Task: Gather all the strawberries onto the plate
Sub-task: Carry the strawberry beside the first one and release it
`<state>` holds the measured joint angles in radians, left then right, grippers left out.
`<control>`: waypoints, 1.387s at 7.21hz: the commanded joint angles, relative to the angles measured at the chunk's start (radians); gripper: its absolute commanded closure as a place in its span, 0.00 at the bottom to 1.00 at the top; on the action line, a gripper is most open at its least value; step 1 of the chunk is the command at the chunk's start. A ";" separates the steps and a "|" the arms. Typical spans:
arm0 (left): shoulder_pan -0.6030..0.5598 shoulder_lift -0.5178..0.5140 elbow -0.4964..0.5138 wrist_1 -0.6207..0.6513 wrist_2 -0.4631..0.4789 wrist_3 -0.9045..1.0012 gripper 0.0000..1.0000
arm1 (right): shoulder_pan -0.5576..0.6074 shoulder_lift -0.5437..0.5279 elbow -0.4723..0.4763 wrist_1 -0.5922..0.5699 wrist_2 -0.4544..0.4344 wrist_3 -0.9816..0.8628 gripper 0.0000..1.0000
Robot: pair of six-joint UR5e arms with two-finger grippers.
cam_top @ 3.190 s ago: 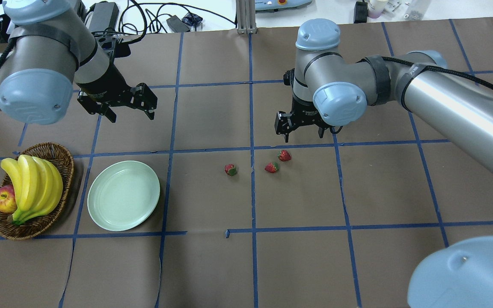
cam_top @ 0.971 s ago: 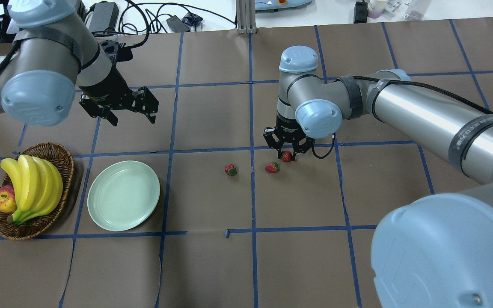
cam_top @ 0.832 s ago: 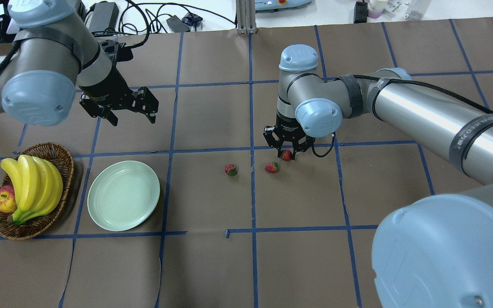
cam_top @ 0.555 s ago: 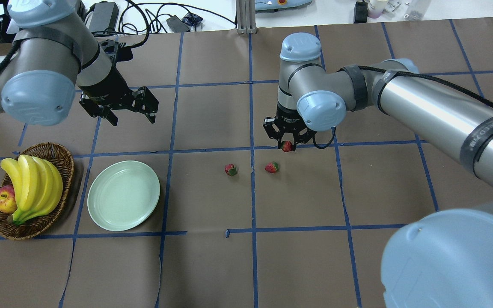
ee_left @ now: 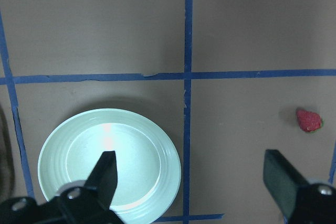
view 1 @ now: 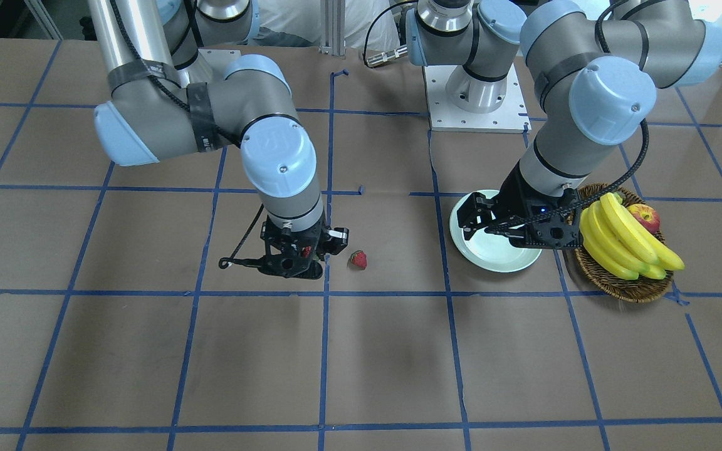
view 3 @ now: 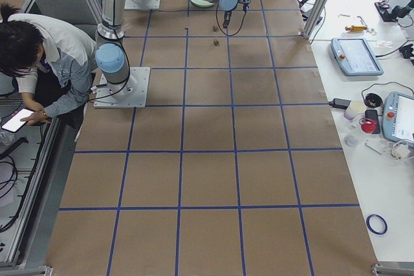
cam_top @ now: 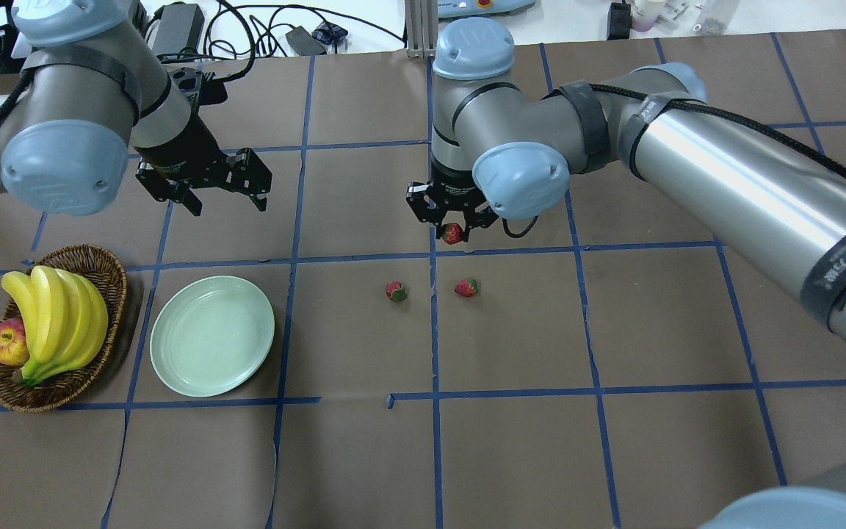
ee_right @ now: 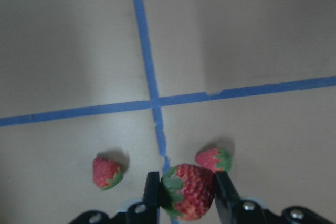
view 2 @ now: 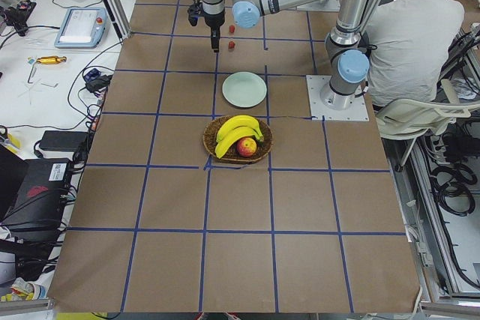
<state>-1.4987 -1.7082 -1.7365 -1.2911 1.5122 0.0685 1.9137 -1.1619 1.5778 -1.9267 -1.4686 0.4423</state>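
Right gripper [cam_top: 454,235] around strawberry [ee_right: 189,190], above table [cam_top: 511,330]

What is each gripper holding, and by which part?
The right gripper pinches one strawberry across its red body, between both fingers. The left gripper is open and holds nothing.

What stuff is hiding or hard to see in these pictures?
- Front-facing view: the right gripper hides one table strawberry and most of the held strawberry.
- Front-facing view: the left gripper covers part of the plate.
- Overhead view: the bananas hide part of the apple.
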 commanded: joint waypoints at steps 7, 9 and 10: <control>0.000 0.002 0.003 0.006 0.006 -0.001 0.00 | 0.168 0.137 0.002 -0.135 0.113 -0.011 0.84; 0.002 0.002 0.003 0.006 0.008 0.004 0.00 | 0.171 0.153 0.002 -0.137 0.113 -0.023 0.30; 0.002 0.002 0.003 0.006 0.008 0.002 0.00 | 0.176 0.153 0.002 -0.135 0.113 -0.023 0.18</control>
<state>-1.4974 -1.7058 -1.7334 -1.2855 1.5204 0.0705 2.0849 -1.0121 1.5797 -2.0627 -1.3565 0.4215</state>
